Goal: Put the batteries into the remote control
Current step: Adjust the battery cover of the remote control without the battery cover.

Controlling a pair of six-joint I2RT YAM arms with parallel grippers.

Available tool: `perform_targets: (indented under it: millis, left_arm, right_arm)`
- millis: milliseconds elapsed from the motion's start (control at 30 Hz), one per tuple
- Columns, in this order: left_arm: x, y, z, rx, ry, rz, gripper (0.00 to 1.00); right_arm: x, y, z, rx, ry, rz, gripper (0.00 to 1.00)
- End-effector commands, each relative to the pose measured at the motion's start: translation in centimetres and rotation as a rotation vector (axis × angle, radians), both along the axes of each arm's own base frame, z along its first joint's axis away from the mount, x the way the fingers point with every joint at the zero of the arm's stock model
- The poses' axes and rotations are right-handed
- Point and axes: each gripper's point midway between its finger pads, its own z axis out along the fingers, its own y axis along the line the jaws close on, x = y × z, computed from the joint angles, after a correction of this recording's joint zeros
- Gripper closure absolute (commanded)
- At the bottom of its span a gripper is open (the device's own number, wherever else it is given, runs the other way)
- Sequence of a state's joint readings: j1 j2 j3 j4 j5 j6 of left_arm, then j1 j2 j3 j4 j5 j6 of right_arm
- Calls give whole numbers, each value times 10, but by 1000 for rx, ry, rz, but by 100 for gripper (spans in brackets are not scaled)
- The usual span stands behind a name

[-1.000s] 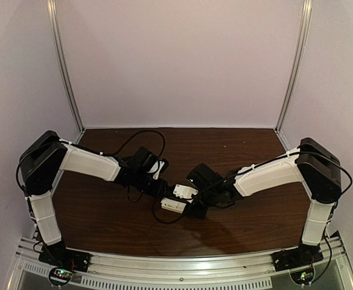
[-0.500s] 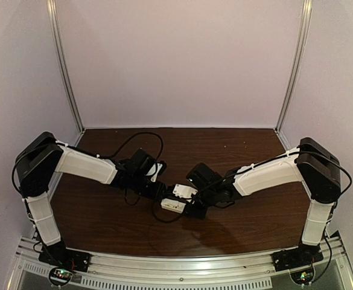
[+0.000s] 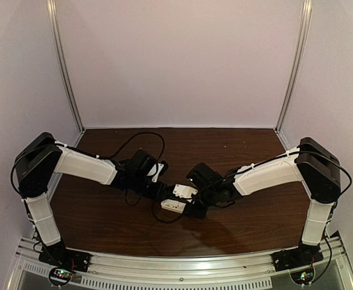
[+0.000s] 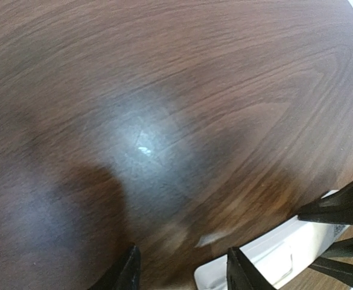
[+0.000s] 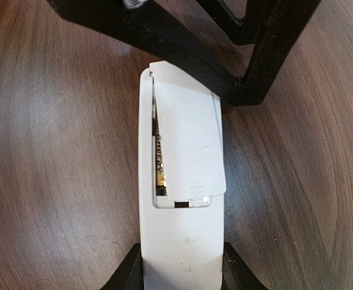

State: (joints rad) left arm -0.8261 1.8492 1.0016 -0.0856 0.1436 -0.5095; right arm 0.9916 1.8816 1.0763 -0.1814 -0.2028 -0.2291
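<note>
The white remote control (image 5: 179,241) lies back side up on the wood table, and my right gripper (image 5: 182,273) is shut on its near end. The loose white cover plate (image 5: 188,139) lies askew over the battery compartment. One orange-and-gold battery (image 5: 159,163) shows in the gap along the plate's left edge; the other is hidden. My left gripper (image 4: 185,273) is open and empty, with the remote's end (image 4: 267,260) just beside its right fingertip. In the top view the remote (image 3: 173,205) sits between the left gripper (image 3: 159,192) and the right gripper (image 3: 192,208).
The left gripper's black fingers (image 5: 176,45) cross the far end of the remote in the right wrist view. A black cable (image 3: 137,138) loops over the table behind the left arm. Purple walls close in the back and sides.
My left arm has shifted slightly, its gripper edging toward the remote. The right arm and the remote have not moved.
</note>
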Motion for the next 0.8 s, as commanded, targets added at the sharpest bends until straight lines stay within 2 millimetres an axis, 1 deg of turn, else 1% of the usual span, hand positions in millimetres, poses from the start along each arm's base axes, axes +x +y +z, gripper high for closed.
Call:
perform_targets:
  millis: [0, 100, 367, 767]
  left_arm:
    - [1, -16, 24, -77, -46, -52, 50]
    - [0, -21, 28, -98, -50, -73, 49]
    - [-3, -28, 28, -122, -45, -116, 49]
    - [-7, -36, 20, -121, -24, -141, 47]
  right_arm:
    - [3, 4, -4, -3, -2, 13, 73]
    - [3, 5, -4, -3, -1, 15, 74]
    - [3, 5, -3, -2, -1, 16, 74]
    - [2, 5, -5, -5, 3, 19, 75]
